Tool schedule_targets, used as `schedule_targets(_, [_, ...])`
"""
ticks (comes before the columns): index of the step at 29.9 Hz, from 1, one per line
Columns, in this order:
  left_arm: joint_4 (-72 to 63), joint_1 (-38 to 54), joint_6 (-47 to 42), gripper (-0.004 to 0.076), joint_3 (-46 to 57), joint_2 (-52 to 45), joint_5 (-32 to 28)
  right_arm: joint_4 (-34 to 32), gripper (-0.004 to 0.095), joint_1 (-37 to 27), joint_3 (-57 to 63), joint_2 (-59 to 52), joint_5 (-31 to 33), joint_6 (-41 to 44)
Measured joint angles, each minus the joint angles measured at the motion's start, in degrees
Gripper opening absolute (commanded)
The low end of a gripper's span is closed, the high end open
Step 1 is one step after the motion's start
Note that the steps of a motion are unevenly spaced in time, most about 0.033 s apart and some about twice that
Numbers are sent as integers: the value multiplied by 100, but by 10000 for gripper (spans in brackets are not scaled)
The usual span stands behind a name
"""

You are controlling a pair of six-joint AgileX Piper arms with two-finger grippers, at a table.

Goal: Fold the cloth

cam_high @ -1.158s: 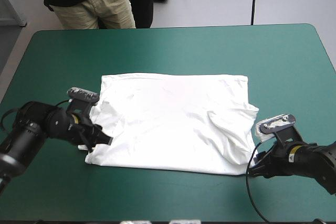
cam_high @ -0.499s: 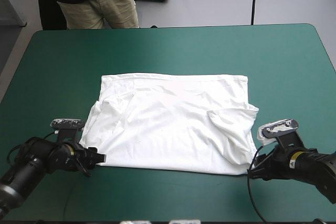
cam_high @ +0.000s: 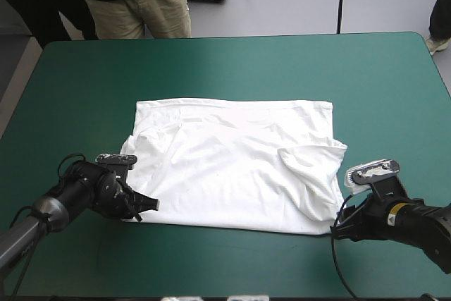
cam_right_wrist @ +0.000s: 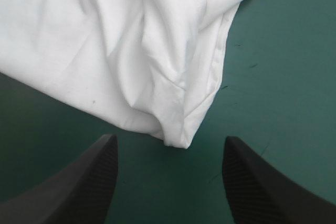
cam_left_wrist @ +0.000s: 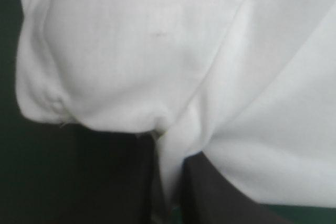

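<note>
A white T-shirt (cam_high: 232, 167) lies spread flat in the middle of a bench (cam_high: 232, 61) with a teal-green cover. Its right side is doubled over in a loose fold, with a sleeve (cam_high: 310, 174) lying on top. Its near left corner is rumpled.

From above, the left pincer (cam_high: 150, 204) sits at that rumpled corner with its tip over the cloth's edge. The right pincer (cam_high: 338, 227) rests just off the near right corner, over bare cover. The overhead view does not show either grip clearly, but the wrist views do.

In the left wrist view, the black fingers (cam_left_wrist: 220, 198) stand almost together. A narrow strip of white fabric is pinched between them and the cloth bunches just ahead, so this pincer is clenched on the T-shirt. In the right wrist view, the fingers (cam_right_wrist: 97, 182) stand wide apart, released, with bare cover between them. The shirt's folded corner lies just ahead and does not touch them.

Both arms reach in low from the bench's near corners, each pointing inward toward the shirt.
</note>
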Motion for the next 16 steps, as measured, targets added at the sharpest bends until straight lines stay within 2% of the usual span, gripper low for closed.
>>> schedule_targets(9, [-54,-11,221,-15,-50,74,35,-19,554,0,550,34,-184,284])
schedule_targets(16, [-61,-11,361,-15,-54,74,45,61,554,0,812,378,-609,340])
